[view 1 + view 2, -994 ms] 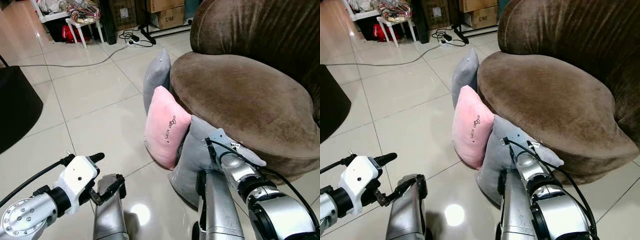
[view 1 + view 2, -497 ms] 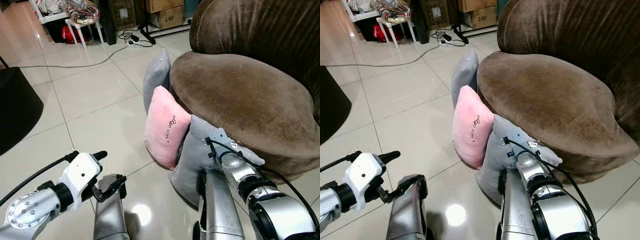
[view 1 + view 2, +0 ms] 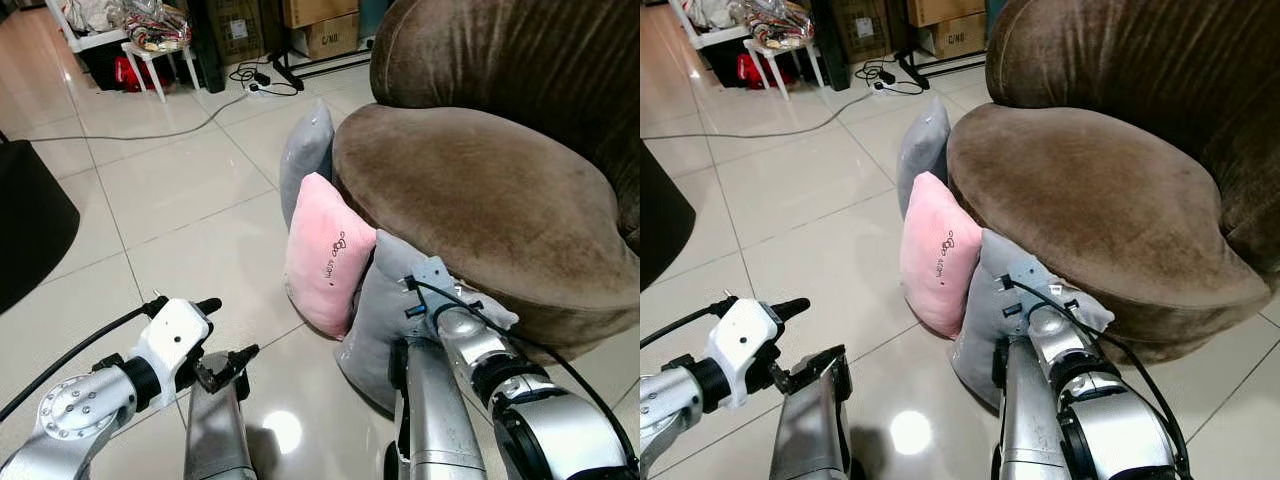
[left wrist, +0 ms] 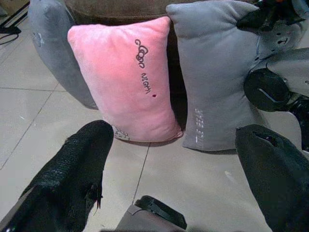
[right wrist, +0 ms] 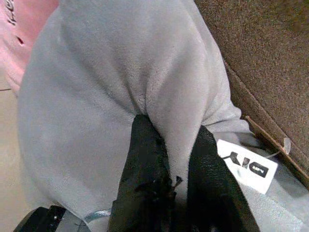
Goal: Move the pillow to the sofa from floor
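— Pillow-wise, what's down there by the arms?

— Three of them on the tiled floor (image 3: 200,200), stood on edge against the front of the brown sofa (image 3: 470,190). Starting at the left gripper (image 3: 222,338): it hangs low over the tiles with its two black fingers (image 4: 77,164) spread wide, holding nothing. Ahead of it, well apart, is a grey pillow (image 3: 305,155) leaning on the sofa's edge. Closer to that gripper and just to its right stands the pink pillow (image 3: 328,255), with dark stitched lettering on its face.

— And the right one?

— Touching the pink one's far side is the second grey pillow (image 3: 985,310), and the right gripper (image 5: 174,162) is on it. Its fingers are pinched together on a fold of the grey plush near the top corner, right beside a white tag (image 5: 247,164), with the sofa's base just past the fingertips.

— Lifted?

— Its bottom edge sits on the tiles.
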